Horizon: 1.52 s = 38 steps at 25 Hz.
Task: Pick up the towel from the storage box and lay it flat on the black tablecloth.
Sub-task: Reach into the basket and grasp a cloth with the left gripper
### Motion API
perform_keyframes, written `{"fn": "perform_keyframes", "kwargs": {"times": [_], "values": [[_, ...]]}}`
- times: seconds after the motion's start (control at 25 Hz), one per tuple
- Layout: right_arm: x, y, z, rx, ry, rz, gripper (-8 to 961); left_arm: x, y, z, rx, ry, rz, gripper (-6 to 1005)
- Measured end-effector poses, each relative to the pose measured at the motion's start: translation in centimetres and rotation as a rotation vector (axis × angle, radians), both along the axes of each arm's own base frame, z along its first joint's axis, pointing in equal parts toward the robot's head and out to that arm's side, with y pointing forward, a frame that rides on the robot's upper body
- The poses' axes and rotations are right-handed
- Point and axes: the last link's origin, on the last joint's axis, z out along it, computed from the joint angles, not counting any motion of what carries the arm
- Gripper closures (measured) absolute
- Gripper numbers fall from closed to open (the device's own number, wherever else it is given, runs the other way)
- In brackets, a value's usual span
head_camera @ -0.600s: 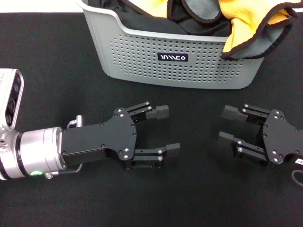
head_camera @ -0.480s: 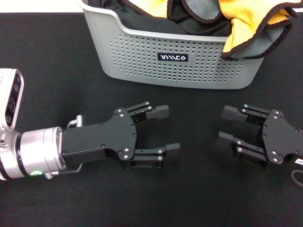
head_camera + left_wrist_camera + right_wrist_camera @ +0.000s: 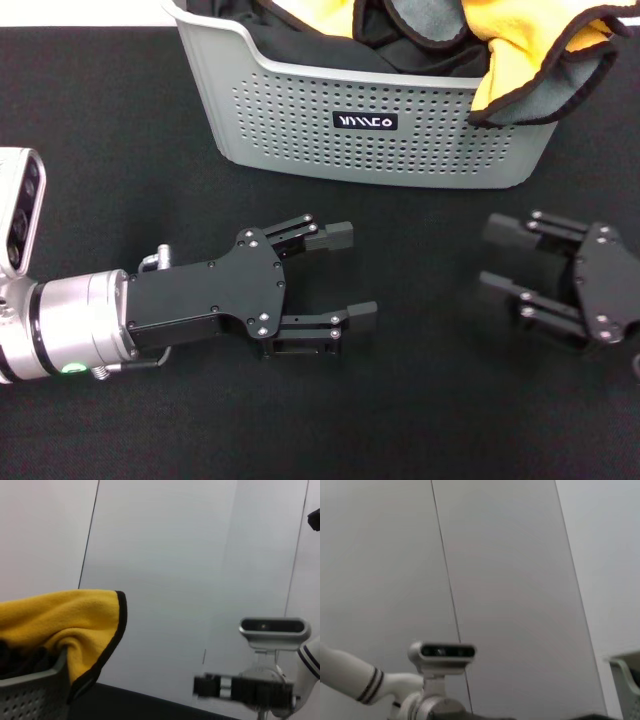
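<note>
Two hands of mine hover well above the black tablecloth (image 3: 110,120), both spread with nothing between their fingers. My left hand (image 3: 338,276) points across toward my right hand (image 3: 505,257), and the two face each other with a bare stretch of cloth between them, well apart. Beyond both hands, farther from me, stands the storage box (image 3: 300,110), its perforated grey wall and small black label turned toward me. The towel (image 3: 520,50) is in that box, bunched up, with grey fleece and yellow-orange folds showing above the rim; one fold hangs over the rim at the corner just beyond my right hand, its black binding draped down the outside wall. Dark cloth fills the part of the box beyond my left hand. Neither hand touches the box or the towel. From my left wrist, I see the yellow fold of the towel (image 3: 65,625) spilling over the box's grey rim (image 3: 35,690), and my right arm farther off against a pale wall (image 3: 200,555).
</note>
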Motion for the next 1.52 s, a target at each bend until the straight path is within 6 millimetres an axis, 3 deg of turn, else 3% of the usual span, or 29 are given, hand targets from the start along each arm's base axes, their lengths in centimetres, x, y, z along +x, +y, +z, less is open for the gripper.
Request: {"fn": "perform_keyframes", "kwargs": {"times": [0.4, 0.6, 0.76, 1.08, 1.24, 1.52], "values": [[-0.5, -0.7, 5.9, 0.205, 0.063, 0.097, 393, -0.4, -0.1, 0.2, 0.01, 0.0, 0.015, 155], [0.8, -1.5, 8.4, 0.322, 0.078, 0.04, 394, -0.5, -0.1, 0.2, 0.013, 0.002, 0.024, 163], [1.6, -1.8, 7.9, 0.299, 0.082, -0.011, 395, -0.2, 0.2, 0.2, 0.019, -0.003, 0.017, 170], [3.3, -2.4, 4.8, 0.208, 0.077, -0.115, 394, 3.8, 1.6, -0.3, 0.098, -0.124, -0.143, 184], [4.1, -2.9, 4.0, 0.187, 0.077, -0.163, 395, 4.8, 2.1, -0.6, 0.146, -0.169, -0.159, 190], [4.2, -3.0, 3.0, 0.16, 0.063, -0.183, 394, 6.8, 3.4, -2.7, 0.231, -0.181, -0.135, 202]]}}
